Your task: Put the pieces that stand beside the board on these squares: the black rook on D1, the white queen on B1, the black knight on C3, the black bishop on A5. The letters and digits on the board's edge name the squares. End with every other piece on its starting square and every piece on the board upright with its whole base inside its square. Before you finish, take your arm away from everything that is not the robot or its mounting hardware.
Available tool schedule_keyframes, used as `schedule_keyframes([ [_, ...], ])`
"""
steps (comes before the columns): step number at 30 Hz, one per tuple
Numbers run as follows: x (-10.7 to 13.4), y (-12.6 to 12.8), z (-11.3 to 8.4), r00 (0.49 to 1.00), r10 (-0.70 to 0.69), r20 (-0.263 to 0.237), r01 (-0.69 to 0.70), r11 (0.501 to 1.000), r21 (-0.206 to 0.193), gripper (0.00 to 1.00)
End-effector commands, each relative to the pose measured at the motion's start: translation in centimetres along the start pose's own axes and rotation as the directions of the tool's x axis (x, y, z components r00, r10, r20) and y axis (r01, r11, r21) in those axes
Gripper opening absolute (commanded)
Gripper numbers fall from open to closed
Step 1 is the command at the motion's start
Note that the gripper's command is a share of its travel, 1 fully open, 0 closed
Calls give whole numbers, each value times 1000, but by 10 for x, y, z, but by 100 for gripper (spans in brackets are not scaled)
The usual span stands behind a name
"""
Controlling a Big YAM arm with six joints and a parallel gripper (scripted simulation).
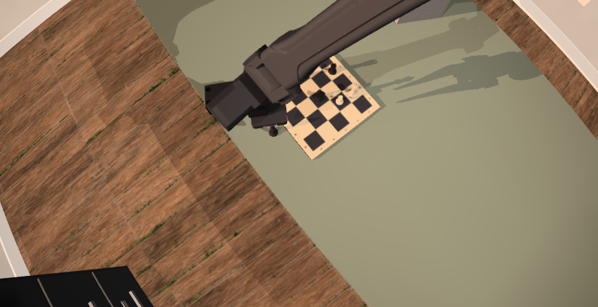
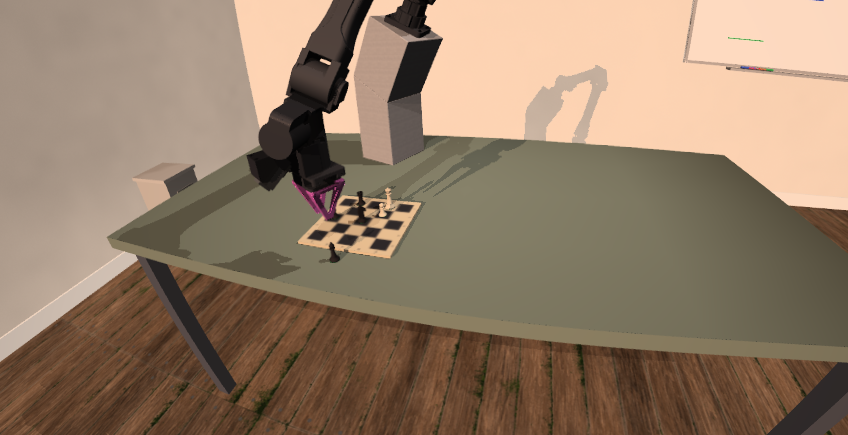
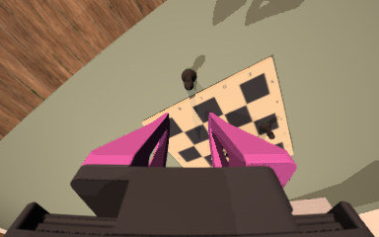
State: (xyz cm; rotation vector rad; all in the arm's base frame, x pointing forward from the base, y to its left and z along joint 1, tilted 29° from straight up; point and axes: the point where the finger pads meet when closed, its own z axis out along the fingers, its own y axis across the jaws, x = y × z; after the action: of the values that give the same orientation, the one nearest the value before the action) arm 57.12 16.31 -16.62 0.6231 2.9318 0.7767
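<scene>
Pink pincer (image 1: 278, 121) (image 2: 328, 218) (image 3: 189, 118) of yours: released partway, grasping nothing, left of centre in exterior frame. Your black piece (image 1: 273, 130) (image 2: 333, 252) (image 3: 189, 78), type unclear, stands beside chessboard (image 1: 325, 130) (image 2: 364, 240) (image 3: 231, 104), upper centre of wrist frame.

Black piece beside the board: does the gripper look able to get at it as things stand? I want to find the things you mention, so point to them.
Probably yes: nothing visible stands between the open gripper (image 1: 278, 121) (image 2: 327, 217) (image 3: 189, 117) and the black piece (image 1: 273, 130) (image 2: 333, 253) (image 3: 189, 79).
</scene>
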Motion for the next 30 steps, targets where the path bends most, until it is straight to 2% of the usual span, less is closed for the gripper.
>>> schedule_keyframes([
  [1, -10, 7, -8, 1000, -13, 20, 13, 1000, -11, 35],
  [8, -10, 6, -7, 1000, -13, 20, 13, 1000, -11, 35],
  [20, -11, 11, 7, 1000, -9, 23, 9, 1000, -15, 35],
  [22, -11, 11, 7, 1000, -9, 23, 9, 1000, -15, 35],
  [23, -19, 13, -3, 999, -7, 38, 7, 1000, -22, 35],
  [25, -12, 9, 10, 1000, -7, 24, 7, 1000, -15, 35],
  [30, -9, 12, 19, 1000, -13, 20, 13, 1000, -14, 35],
])
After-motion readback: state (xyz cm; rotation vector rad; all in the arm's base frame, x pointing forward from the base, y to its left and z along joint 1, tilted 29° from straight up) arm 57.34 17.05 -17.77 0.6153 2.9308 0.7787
